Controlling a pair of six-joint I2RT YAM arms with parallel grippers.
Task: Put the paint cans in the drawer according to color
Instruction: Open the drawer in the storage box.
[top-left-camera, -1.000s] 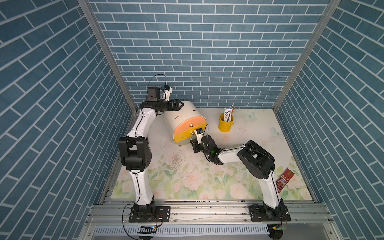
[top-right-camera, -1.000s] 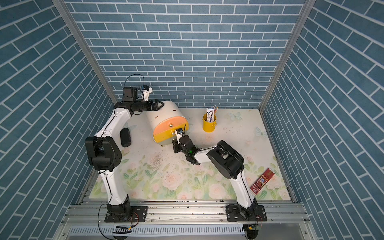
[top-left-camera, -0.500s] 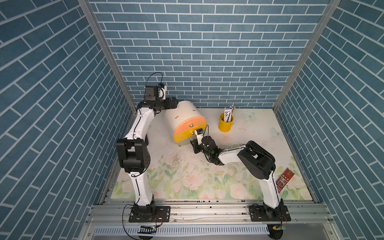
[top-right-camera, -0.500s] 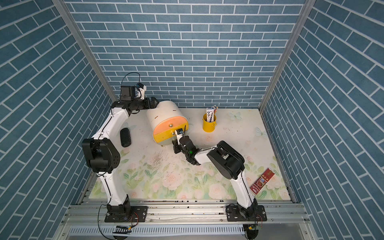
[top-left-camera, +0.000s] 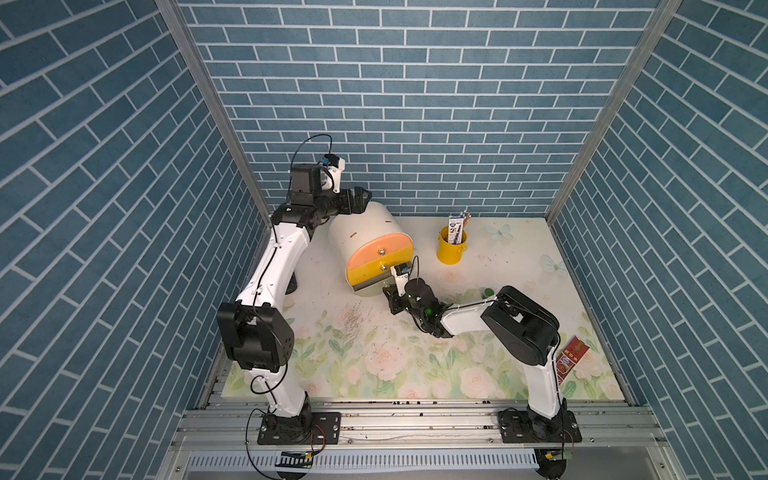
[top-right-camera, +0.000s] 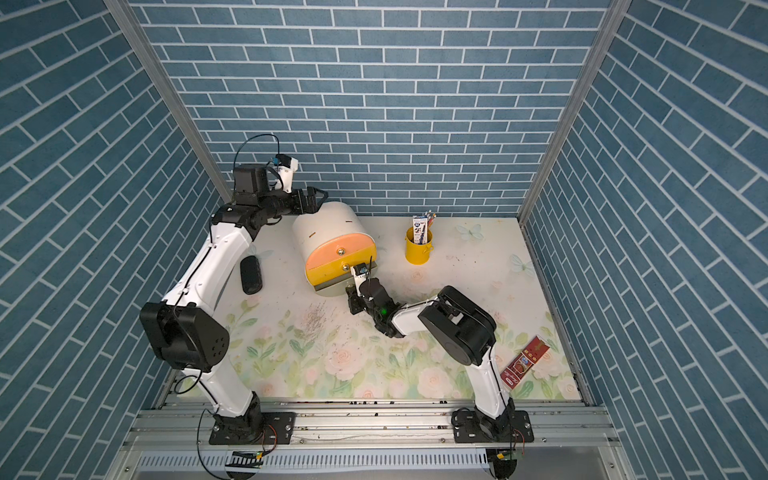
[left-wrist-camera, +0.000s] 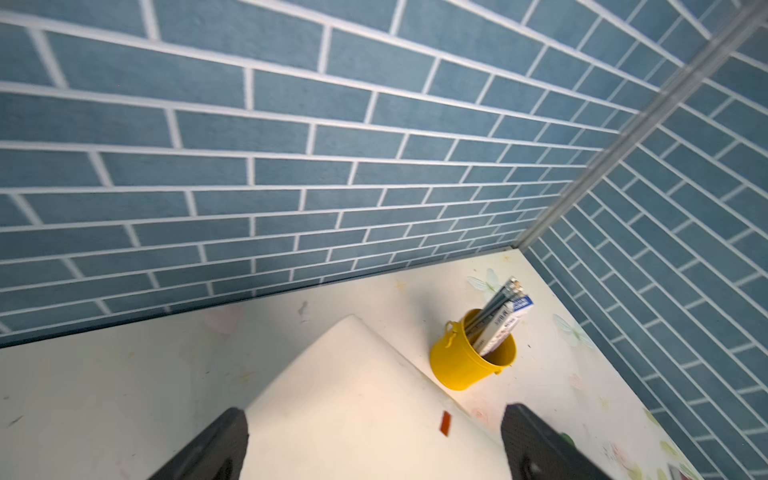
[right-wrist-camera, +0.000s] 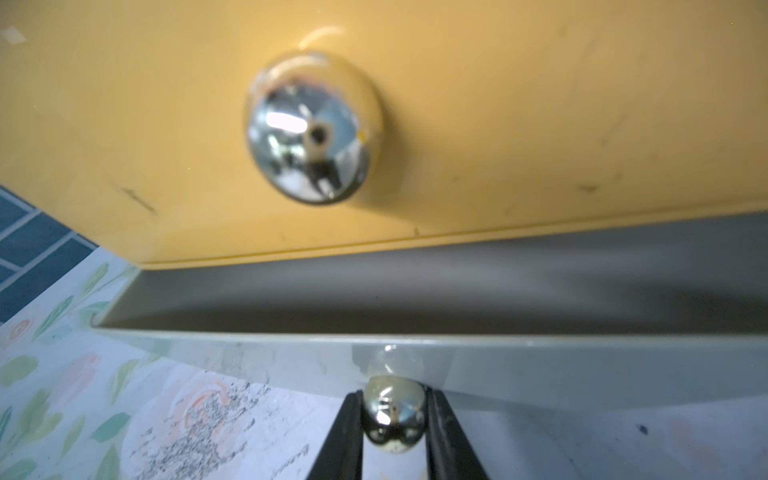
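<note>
At the lowest front of the drawer cabinet (top-left-camera: 365, 237), my right end effector (right-wrist-camera: 394, 415) is clamped on the round metal knob (right-wrist-camera: 394, 422) of the grey drawer (right-wrist-camera: 582, 374). That drawer stands slightly out beneath the yellow front (right-wrist-camera: 498, 124). My left end effector (left-wrist-camera: 374, 440) is spread wide over the cabinet's cream top; I cannot tell whether it makes contact. The cabinet stands at the back of the counter (top-left-camera: 498, 257), near a yellow bucket (top-left-camera: 451, 249). The grey drawer's interior is shadowed and blurred. A green-topped item (top-left-camera: 487, 292) behind my right forearm is mostly hidden, so I cannot confirm it as a paint can.
</note>
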